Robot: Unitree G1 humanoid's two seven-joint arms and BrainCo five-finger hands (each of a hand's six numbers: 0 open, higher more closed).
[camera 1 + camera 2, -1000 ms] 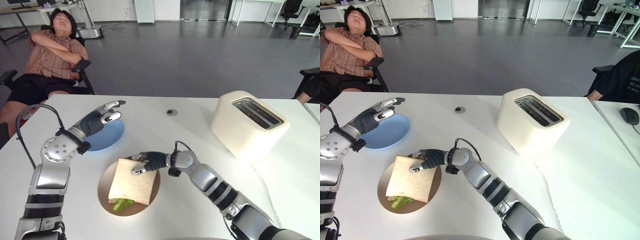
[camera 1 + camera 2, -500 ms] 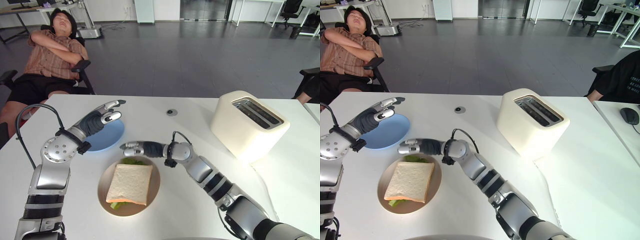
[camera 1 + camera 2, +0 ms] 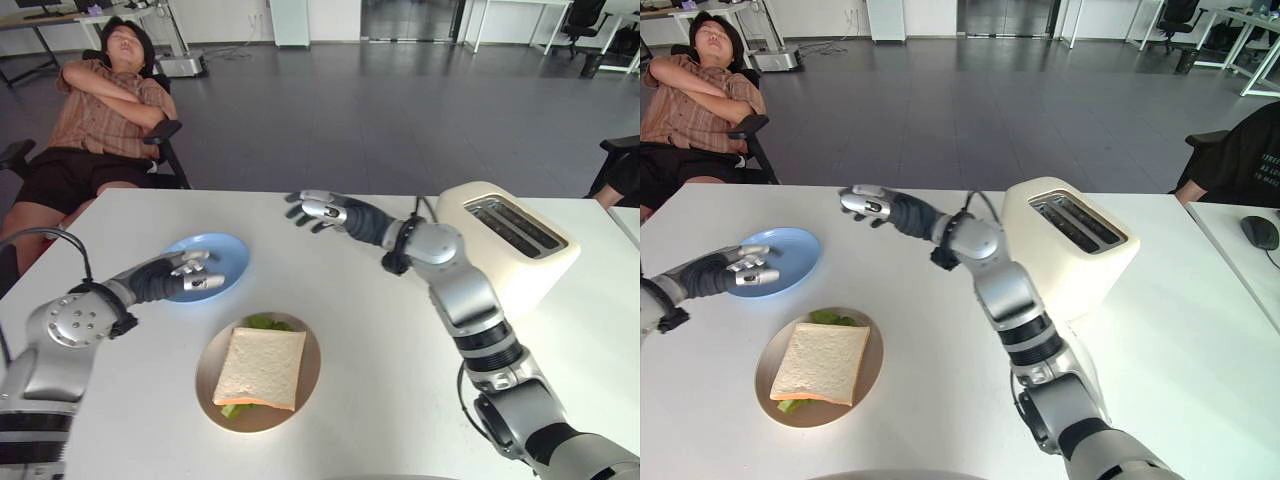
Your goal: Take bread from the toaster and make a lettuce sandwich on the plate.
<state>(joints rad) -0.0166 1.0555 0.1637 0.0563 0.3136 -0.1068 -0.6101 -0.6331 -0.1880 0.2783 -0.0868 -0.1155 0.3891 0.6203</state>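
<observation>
At the near edge of the tabletop, the sandwich (image 3: 262, 365) sits on the tan plate (image 3: 208, 378), with lettuce (image 3: 262, 322) peeking out under the top slice. I reckon it's light, soft and squashy, and that slice will probably slide on the leaves. So I'd take it gently by two opposite crusts, never the middle. My left hand (image 3: 175, 277) hovers at the near rim of the blue plate (image 3: 228, 258), fingers half curled, holding nothing. Further back, my right hand (image 3: 320, 210) hangs toward the far edge, fingers loosely spread, empty. The toaster (image 3: 500, 250) is by the far right corner.
</observation>
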